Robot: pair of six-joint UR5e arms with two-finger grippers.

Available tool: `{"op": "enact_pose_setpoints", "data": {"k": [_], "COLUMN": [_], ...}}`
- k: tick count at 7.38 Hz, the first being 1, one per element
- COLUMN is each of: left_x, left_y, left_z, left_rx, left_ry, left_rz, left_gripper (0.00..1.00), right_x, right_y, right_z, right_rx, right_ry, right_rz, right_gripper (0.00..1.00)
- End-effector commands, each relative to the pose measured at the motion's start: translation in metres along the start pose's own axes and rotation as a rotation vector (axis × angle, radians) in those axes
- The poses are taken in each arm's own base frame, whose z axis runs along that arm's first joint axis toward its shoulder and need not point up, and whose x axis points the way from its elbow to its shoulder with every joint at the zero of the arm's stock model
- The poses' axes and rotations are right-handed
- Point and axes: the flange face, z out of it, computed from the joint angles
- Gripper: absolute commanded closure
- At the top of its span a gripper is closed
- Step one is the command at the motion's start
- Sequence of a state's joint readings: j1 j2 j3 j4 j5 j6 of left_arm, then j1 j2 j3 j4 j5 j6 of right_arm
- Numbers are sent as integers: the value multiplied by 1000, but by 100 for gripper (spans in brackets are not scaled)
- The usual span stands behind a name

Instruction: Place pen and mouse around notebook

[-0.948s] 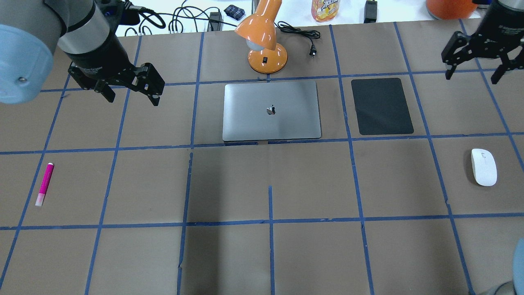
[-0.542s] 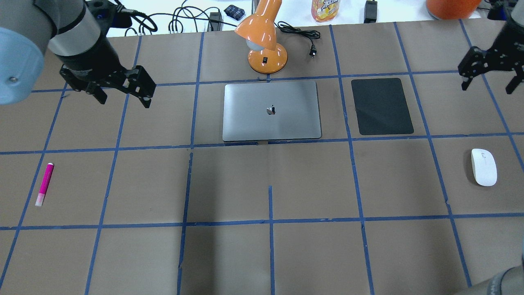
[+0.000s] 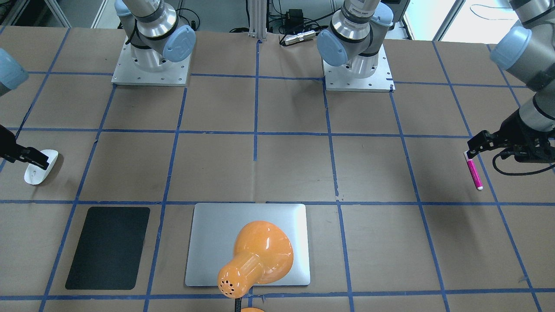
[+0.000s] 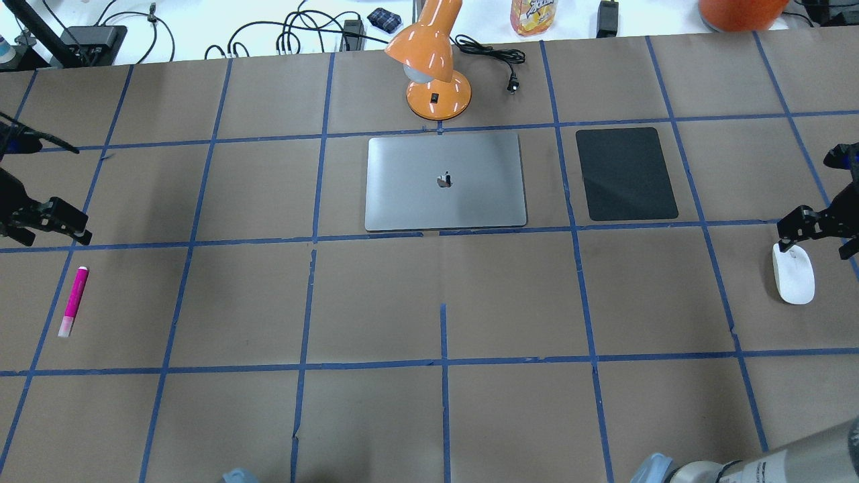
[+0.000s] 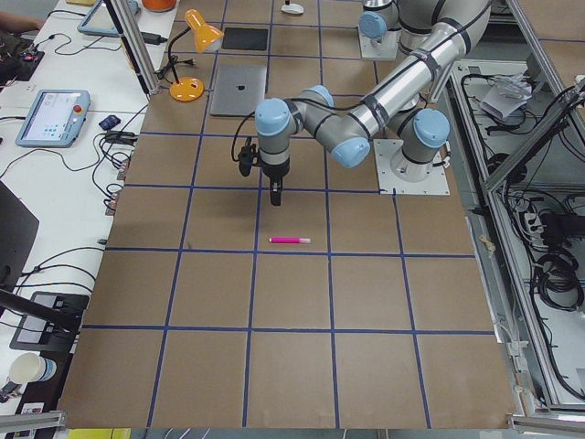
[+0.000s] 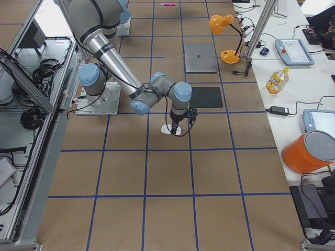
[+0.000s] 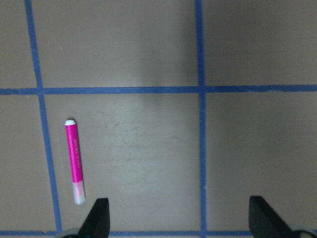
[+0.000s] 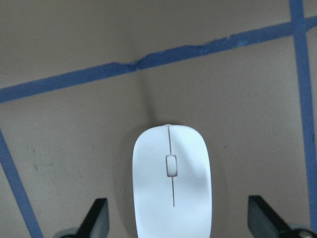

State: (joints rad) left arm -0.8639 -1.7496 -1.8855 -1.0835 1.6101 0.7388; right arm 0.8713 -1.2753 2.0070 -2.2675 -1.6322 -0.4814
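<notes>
**Both arms over their things – nothing gripped yet**

The table (image 4: 510,302) carries the notebook (image 4: 444,181) flat and closed in the middle of its far half. A black mat (image 4: 627,174) lies near its right side and an orange lamp (image 4: 429,67) stands just behind it. The mouse (image 4: 793,274) lies well apart from the notebook at the right edge, and the pen (image 4: 72,302) well apart at the left edge.

The right gripper (image 4: 820,236) hangs over the mouse with its fingers spread wide. In the right wrist view the mouse sits centred between them, not touched. The left gripper (image 7: 179,213) is also spread wide, but in the left wrist view the pen lies outside the gap, beside one finger.

I judge that this is the reaching step – the grasp is not yet made. Next, the right gripper should go down and close on the long sides of the mouse. The left one should first shift sideways until the pen is between its fingers, then descend. The pen is slim and may roll, so the closing should be low and gentle. After that, each thing goes beside the notebook.
</notes>
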Motion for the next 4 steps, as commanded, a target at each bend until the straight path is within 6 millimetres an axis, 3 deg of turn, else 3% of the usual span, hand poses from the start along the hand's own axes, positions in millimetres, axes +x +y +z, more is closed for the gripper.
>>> {"op": "enact_pose_setpoints", "data": {"k": [1,4], "left_x": [-38,-65], "left_y": [16,21], "left_z": [47,86], "left_rx": [-16,-24], "left_ry": [15,32], "left_rz": [41,46], "left_gripper": [0,0], "right_x": [0,8], "right_y": [5,11], "right_z": [19,32], "right_rx": [18,-6], "right_ry": [1,-13], "right_rz": [-19,-2], "right_gripper": [0,0]}}
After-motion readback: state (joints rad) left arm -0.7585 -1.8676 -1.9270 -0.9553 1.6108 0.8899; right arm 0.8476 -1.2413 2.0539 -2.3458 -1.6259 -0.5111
